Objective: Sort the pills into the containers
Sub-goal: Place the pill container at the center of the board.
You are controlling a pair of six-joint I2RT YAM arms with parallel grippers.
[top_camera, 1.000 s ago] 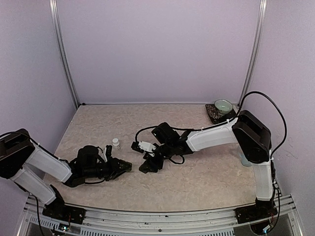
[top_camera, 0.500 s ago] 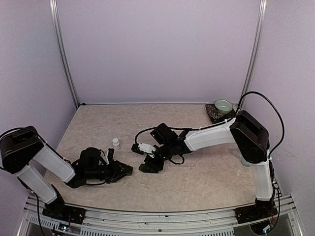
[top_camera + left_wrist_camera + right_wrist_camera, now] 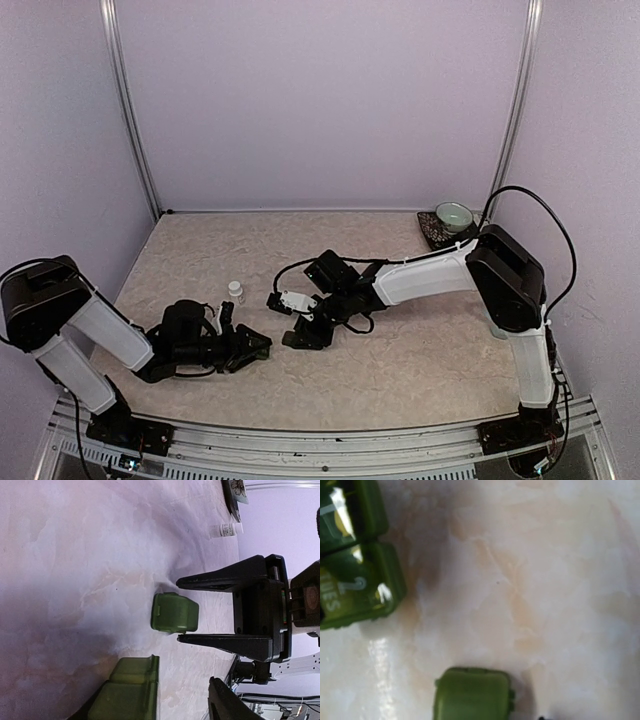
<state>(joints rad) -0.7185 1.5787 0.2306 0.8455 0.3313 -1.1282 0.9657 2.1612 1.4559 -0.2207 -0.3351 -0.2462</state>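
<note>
A dark green strip of two joined compartments (image 3: 131, 687) lies between my left gripper's (image 3: 152, 694) spread fingers, against the left one, with a gap to the right one. In the right wrist view the strip (image 3: 355, 575) sits at the upper left, with "TUES" printed on it. A single green lidded compartment (image 3: 175, 612) lies apart on the table, also in the right wrist view (image 3: 472, 695). My right gripper (image 3: 177, 611) is open, its black fingers on either side of that compartment without touching it. In the top view, both grippers, left (image 3: 262, 345) and right (image 3: 295, 338), are low at mid-table. No pills show.
A small white bottle (image 3: 235, 290) stands just behind the left gripper and shows in the left wrist view (image 3: 227, 529). A green bowl on a dark saucer (image 3: 453, 216) sits at the back right corner. A pale blue mug (image 3: 498, 327) is partly hidden behind the right arm.
My left arm has drawn in and its gripper has shifted slightly right and toward the near edge. The right gripper has hardly moved.
</note>
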